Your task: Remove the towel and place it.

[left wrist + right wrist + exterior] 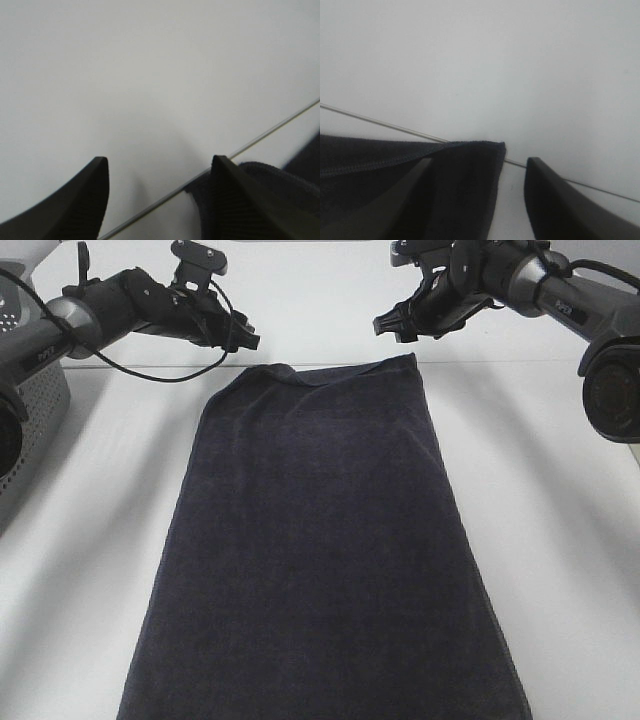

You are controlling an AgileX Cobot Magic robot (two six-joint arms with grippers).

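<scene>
Towel (325, 560) flat on table (560, 540)

Small white lettering sits on the left arm (40, 352) and on the right arm (565, 310); both too blurred to read. No other markings legible.

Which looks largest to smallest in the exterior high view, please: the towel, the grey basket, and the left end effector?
1. Towel: by far the largest, spread flat on the table.
2. Grey basket: cut off by the frame edge, so its full size is unsure.
3. Left end effector: smallest, jaws apart, holding nothing.
</scene>
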